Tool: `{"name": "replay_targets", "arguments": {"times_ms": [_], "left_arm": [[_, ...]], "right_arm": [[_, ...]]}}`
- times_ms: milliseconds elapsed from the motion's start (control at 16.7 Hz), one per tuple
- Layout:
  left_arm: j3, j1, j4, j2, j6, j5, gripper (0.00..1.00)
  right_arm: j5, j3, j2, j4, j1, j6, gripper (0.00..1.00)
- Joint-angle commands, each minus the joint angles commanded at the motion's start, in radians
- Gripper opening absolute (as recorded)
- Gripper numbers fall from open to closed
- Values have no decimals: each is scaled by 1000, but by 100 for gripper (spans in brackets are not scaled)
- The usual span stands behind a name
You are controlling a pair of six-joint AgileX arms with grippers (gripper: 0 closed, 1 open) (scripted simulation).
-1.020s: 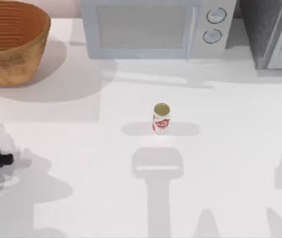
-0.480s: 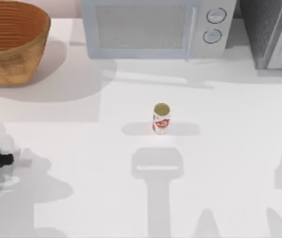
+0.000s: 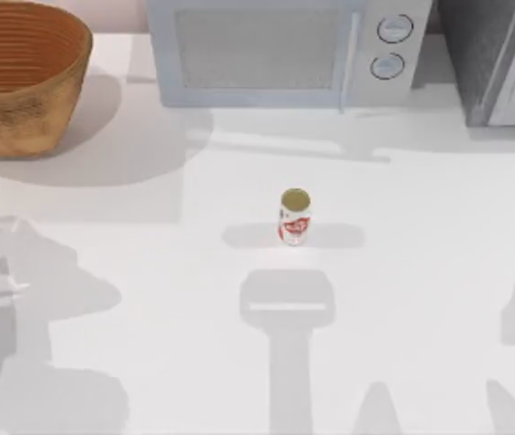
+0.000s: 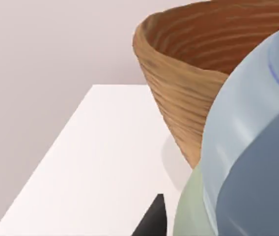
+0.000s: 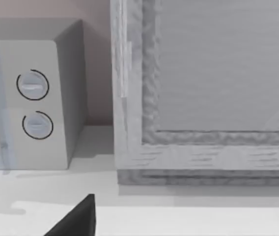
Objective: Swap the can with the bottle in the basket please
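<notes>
The white can (image 3: 295,217) with red markings and a gold top stands upright in the middle of the table. At the back left corner sits the orange-brown wicker basket (image 3: 22,82), with nothing showing inside it. In the left wrist view the blue bottle (image 4: 257,147) with its pale green label looms very close, held in my left gripper (image 4: 213,221), whose one dark fingertip (image 4: 152,221) shows beside it. The basket's ribbed wall (image 4: 188,98) rises just behind the bottle. My right gripper (image 5: 78,221) hangs over the table's right side, facing the back.
A white microwave (image 3: 285,50) with two round knobs stands along the back edge. A grey cabinet (image 3: 498,59) fills the back right corner. Arm shadows lie on the left and front of the table.
My left gripper, seen before at the top view's left edge with the bottle, has moved out of that view. Its shadow on the left has spread and shifted toward the basket. The can has not moved.
</notes>
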Motion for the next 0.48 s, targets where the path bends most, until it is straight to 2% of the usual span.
{"name": "replay_targets", "arguments": {"times_ms": [240,480], "left_arm": [[294,37,-341,-94,23,-36,0],[579,-21,-724,-125,14,-33,0]], "right_arm": [[0,0,0,0,0,0,100],[0,0,0,0,0,0,100]]}}
